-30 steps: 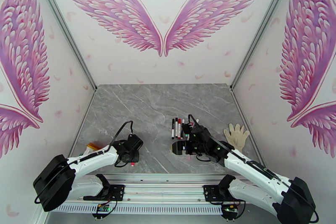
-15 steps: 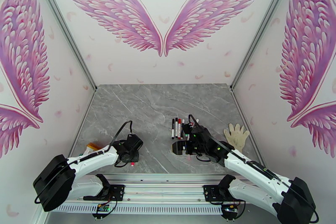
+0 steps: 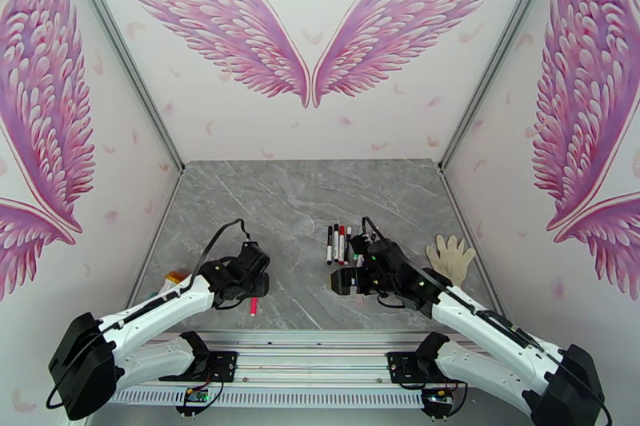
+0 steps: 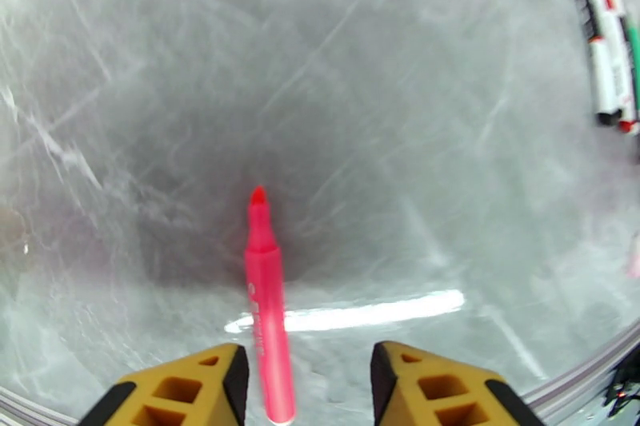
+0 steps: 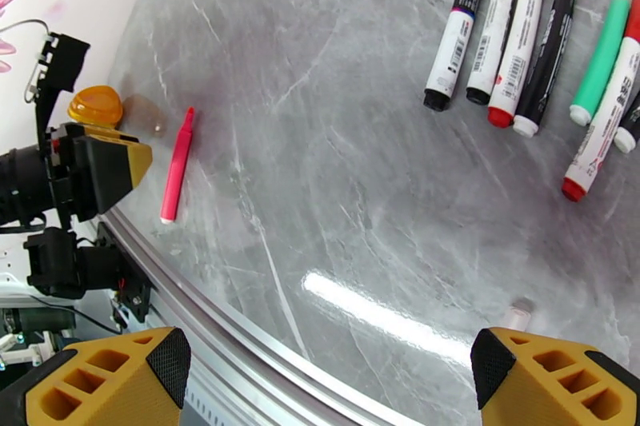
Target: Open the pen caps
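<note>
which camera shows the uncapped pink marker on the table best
Left wrist: the slim pink plastic marker is close, its bare tip clear. Right wrist shows it small at the left; top external, a tiny pink sliver.

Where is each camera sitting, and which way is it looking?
Top camera: high behind the arms, looking down at the grey table; both arms show, with left gripper and right gripper.
Left wrist camera: on the left arm, looking down at the pink pen between its yellow fingers.
Right wrist camera: on the right arm, looking across the table toward the left gripper; its yellow fingers show.
Shared: both wrist views catch the pink pen and the row of pens.
</note>
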Controlling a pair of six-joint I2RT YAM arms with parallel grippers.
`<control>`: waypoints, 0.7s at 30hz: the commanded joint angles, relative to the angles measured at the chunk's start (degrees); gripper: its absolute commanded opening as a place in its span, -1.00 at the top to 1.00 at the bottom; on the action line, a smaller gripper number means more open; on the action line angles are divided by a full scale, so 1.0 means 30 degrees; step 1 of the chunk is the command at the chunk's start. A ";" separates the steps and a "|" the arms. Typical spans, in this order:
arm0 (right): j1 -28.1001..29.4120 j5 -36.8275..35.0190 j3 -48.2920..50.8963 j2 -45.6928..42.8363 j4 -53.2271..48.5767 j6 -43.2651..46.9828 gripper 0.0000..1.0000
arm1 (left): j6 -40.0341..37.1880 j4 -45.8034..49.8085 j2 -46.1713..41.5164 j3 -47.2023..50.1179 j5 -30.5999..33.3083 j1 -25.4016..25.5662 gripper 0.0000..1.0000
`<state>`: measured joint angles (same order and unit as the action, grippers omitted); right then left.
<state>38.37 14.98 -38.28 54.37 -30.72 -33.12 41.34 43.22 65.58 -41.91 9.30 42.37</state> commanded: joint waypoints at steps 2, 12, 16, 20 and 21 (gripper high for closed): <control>0.0072 -0.0928 -0.1461 -0.0920 -0.1649 0.0465 -0.98 | -0.0616 0.0944 0.0594 -0.2421 -0.0685 -0.0160 0.01; 0.0086 -0.1493 -0.2458 -0.1629 -0.3078 0.1003 -0.98 | -0.1407 -0.0477 0.6055 -0.7420 -0.0989 -0.0042 0.03; 0.0073 -0.1550 -0.2485 -0.1768 -0.3347 0.1178 -0.97 | -0.1356 -0.1122 0.8561 -0.9297 -0.1359 -0.0028 0.03; 0.0086 -0.1914 -0.2550 -0.1794 -0.3660 0.1296 -0.98 | -0.1335 -0.1513 1.1105 -1.1252 -0.1942 0.0060 0.03; 0.0071 -0.1918 -0.2510 -0.1830 -0.3701 0.1313 -0.98 | -0.1330 -0.1511 1.1721 -1.1723 -0.1987 0.0085 0.04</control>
<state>38.37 10.92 -44.05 49.69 -39.88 -30.28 37.89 40.16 97.27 -72.86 4.84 42.17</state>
